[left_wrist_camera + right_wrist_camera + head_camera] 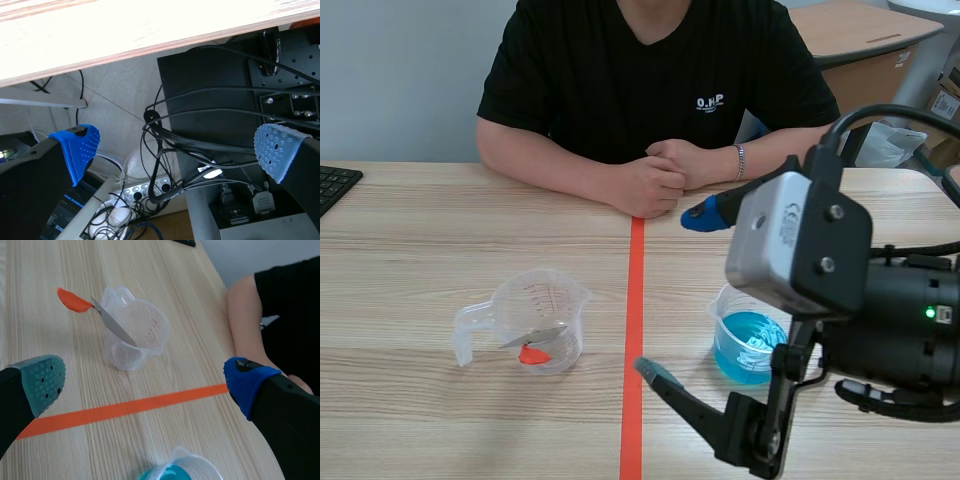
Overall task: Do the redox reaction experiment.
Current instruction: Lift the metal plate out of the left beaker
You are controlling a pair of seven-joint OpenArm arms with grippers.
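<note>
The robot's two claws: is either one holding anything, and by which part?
Nothing is held. The right gripper hangs open above the table; the left gripper is open too, below the table's edge.

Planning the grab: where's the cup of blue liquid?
Scene view: the cup of blue liquid sits right of the tape line, partly behind the right arm, opposite the clear cup.
</note>
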